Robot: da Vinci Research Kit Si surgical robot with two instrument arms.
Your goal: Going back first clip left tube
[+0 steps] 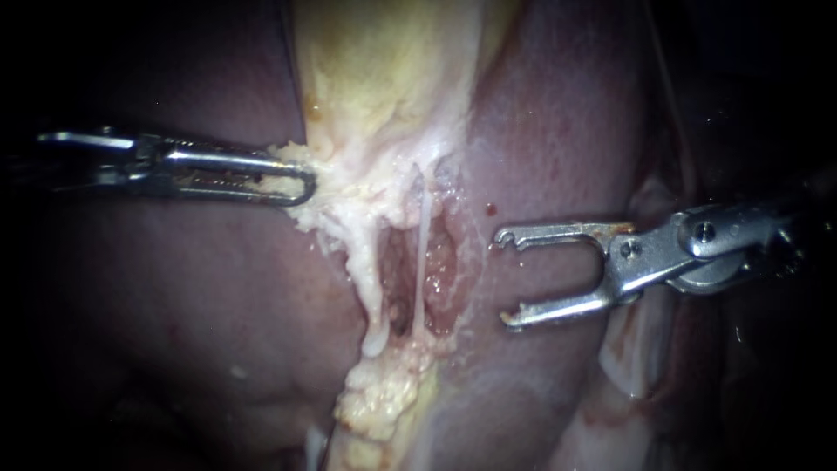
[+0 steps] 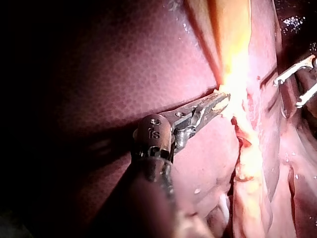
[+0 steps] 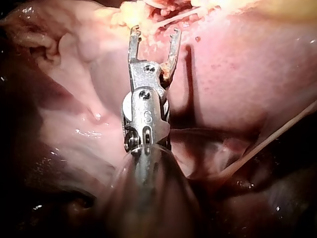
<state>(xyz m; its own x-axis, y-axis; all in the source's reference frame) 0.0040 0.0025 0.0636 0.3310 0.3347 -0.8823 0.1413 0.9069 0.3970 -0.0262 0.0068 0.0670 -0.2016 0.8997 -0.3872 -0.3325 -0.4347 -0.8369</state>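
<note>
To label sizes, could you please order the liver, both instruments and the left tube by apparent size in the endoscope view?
1. liver
2. right instrument and left instrument, about alike
3. left tube

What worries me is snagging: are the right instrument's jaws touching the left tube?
Apart. The endoscope view shows a plain gap between the right instrument, jaws open, and the left tube.

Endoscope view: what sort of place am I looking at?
Likely a surgical robot's bench, seen close up: a glistening liver, the pale yellow gallbladder, and two slender metal instruments, the left instrument holding whitish tissue, the right instrument poised beside thin tubes.
</note>
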